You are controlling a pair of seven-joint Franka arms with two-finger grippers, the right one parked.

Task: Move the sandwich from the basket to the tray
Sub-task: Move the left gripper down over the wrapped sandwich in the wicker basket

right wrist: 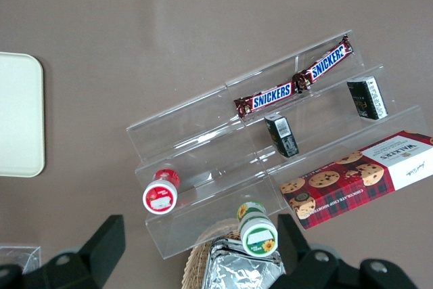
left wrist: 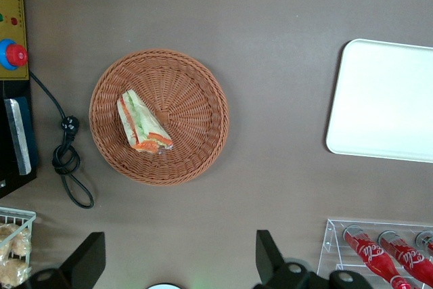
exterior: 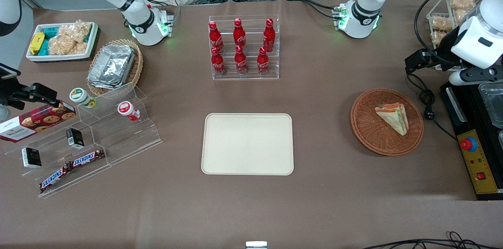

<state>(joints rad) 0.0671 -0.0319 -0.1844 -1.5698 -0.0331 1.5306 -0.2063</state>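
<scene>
The sandwich (exterior: 393, 117) (left wrist: 143, 123), a wrapped wedge with green and orange layers, lies in the round reddish-brown basket (exterior: 369, 131) (left wrist: 196, 99) toward the working arm's end of the table. The cream tray (exterior: 247, 143) (left wrist: 385, 99) lies flat at the table's middle with nothing on it. My gripper (exterior: 414, 63) (left wrist: 177, 262) hangs high above the table, farther from the front camera than the basket. It is open, its black fingers (left wrist: 267, 256) spread wide with nothing between them and well apart from the sandwich.
A clear rack of red bottles (exterior: 243, 46) (left wrist: 385, 248) stands farther back than the tray. A black cable (exterior: 428, 103) (left wrist: 67, 167) and a control box with a red button (exterior: 469, 145) lie beside the basket. A wire rack of snacks (exterior: 448, 13) sits nearby.
</scene>
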